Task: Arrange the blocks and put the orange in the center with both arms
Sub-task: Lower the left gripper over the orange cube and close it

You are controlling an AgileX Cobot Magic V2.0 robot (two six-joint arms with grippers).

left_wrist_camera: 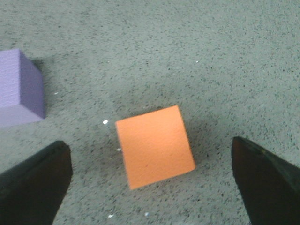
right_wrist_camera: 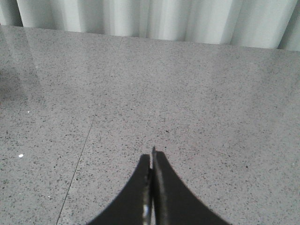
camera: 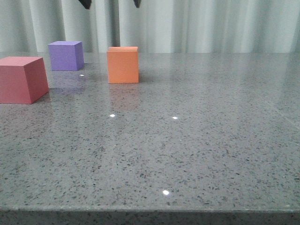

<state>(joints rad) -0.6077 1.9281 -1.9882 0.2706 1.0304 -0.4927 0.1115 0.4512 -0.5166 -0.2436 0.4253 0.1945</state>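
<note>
On the speckled grey worktop the three cubes stand apart from one another, none touching. In the front view the red-pink cube sits nearest the camera toward nine o'clock, the purple cube lies farther back at about two o'clock from it, and the orange cube stands at about three o'clock from the purple one. As they lie, the orange cube is the rightmost of the three rather than between the other two, so the centring appears not yet done, and no tidy row is formed.

The left tool hangs above the orange cube with its dark fingers spread wide apart, wider than the cube, and clear of it on both sides; in the front view only two dark tips show at the top edge. By this reading, a grasp of the orange cube is the step in hand. The right tool has its fingers pressed together, holding nothing, over bare worktop with no cube in its view.

The orange cube is plain and matte, with smooth faces and crisp edges. In the left wrist view it sits turned at an angle to the line between the fingers, so a squaring of the wrist would likely be needed before closing.
</note>
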